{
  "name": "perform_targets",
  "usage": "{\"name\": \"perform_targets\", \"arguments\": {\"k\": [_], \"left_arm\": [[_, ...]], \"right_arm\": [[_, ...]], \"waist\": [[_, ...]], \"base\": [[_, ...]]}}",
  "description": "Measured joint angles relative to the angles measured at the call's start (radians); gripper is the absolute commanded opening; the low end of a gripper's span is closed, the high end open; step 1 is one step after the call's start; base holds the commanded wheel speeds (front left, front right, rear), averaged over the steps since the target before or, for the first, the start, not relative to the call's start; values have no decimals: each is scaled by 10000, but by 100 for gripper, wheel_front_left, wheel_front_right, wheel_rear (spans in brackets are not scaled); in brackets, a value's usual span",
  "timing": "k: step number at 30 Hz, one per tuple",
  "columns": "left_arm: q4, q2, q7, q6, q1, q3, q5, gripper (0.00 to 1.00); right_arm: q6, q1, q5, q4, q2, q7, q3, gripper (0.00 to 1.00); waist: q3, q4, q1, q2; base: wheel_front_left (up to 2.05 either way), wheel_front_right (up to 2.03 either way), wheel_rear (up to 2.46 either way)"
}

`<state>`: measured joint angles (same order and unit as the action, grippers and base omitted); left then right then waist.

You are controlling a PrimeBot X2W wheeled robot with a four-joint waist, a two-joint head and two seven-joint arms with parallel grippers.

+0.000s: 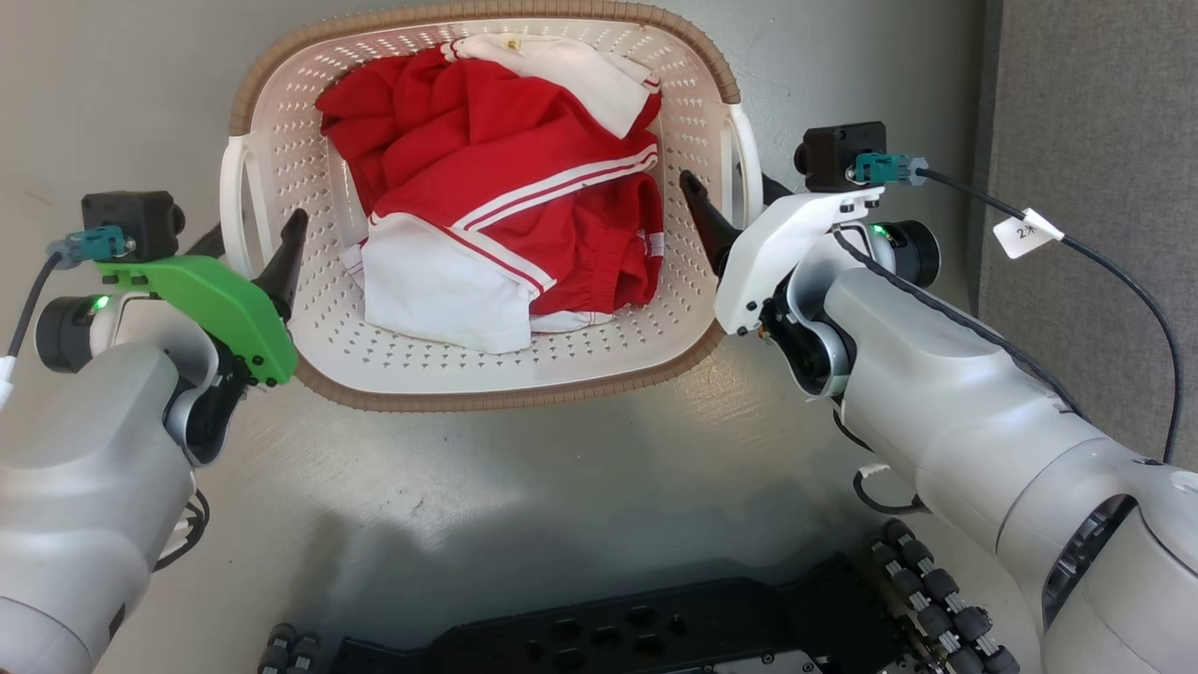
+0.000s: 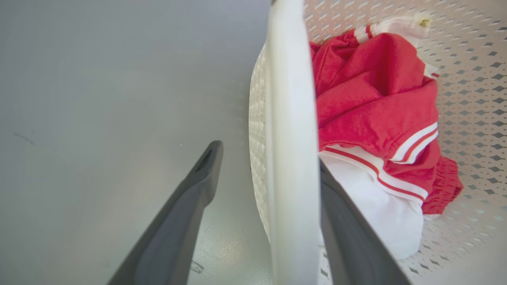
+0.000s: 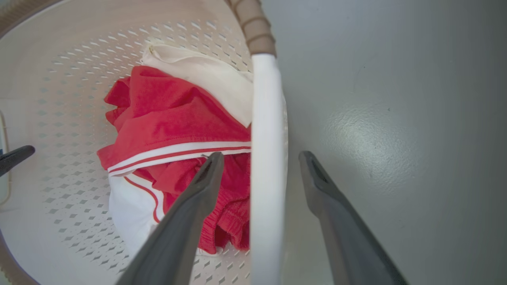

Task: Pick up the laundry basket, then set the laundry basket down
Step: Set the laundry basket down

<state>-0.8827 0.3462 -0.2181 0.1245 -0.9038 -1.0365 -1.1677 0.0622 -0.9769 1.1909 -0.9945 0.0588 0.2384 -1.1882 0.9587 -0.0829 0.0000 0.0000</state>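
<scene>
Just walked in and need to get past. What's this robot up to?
The robot is working on the laundry basket, which holds red and white clothes and appears to sit on the grey floor. Its left gripper straddles the basket's left handle and its right gripper straddles the right handle, one finger inside the basket and one outside. Both sets of jaws are open, with gaps to the handles, so nothing is clamped any more.

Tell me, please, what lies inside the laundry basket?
The laundry basket holds crumpled red-and-white clothing; whether one garment or several, I cannot tell. Anything beneath it is covered.
</scene>
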Motion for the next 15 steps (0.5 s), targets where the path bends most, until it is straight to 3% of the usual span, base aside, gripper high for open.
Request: {"name": "perform_targets", "arguments": {"k": [15], "left_arm": [[-151,25,-121,0,-12,-211,-174,100]], "right_arm": [[-10,0,278,-44,-2,4,-165,100]], "waist": [[-417,-58,0,0]], "base": [[0,0,0]]}}
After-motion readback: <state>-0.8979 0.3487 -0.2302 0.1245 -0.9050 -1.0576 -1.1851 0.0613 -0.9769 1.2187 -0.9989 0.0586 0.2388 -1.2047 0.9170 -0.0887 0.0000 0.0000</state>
